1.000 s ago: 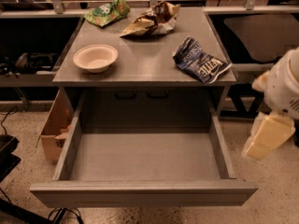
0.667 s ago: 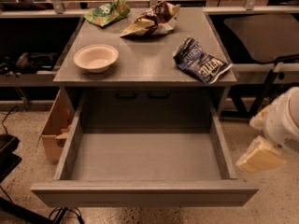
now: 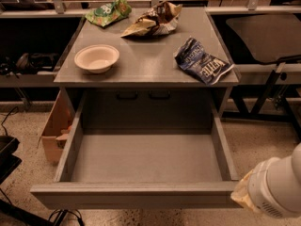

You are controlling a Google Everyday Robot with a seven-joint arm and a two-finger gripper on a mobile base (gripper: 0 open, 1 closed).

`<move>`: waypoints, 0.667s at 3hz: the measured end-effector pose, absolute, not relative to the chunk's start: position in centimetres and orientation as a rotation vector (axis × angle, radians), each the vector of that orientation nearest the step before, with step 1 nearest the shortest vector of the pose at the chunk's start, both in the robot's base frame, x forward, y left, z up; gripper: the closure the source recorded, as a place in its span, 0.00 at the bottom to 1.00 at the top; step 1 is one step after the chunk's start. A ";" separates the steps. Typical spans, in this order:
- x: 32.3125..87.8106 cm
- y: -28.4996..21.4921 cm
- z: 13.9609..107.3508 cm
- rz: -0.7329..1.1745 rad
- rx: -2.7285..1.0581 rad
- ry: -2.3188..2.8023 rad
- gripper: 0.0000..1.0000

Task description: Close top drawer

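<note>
Top drawer [image 3: 146,160] stood far out under counter [image 3: 146,66]. Tool [image 3: 243,196] sat by its front right corner; apart or together, could not tell.

Grey cabinet top [image 3: 146,69] with four things on it.
A white bowl [image 3: 96,58] stands at front left, a green snack bag [image 3: 108,12] at back left, a crumpled brown bag [image 3: 153,20] at back middle, a blue chip bag [image 3: 202,60] near the right edge. The gripper [image 3: 243,194] is low at right, above the floor [image 3: 263,140].
</note>
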State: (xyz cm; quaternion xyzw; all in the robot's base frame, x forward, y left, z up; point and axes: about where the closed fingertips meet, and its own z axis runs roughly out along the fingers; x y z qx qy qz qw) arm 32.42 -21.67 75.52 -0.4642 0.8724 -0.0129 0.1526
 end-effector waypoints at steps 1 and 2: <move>30.4 -22.1 69.6 -0.005 -1.329 2.540 1.00; 29.1 -23.0 65.7 0.006 -1.286 2.559 1.00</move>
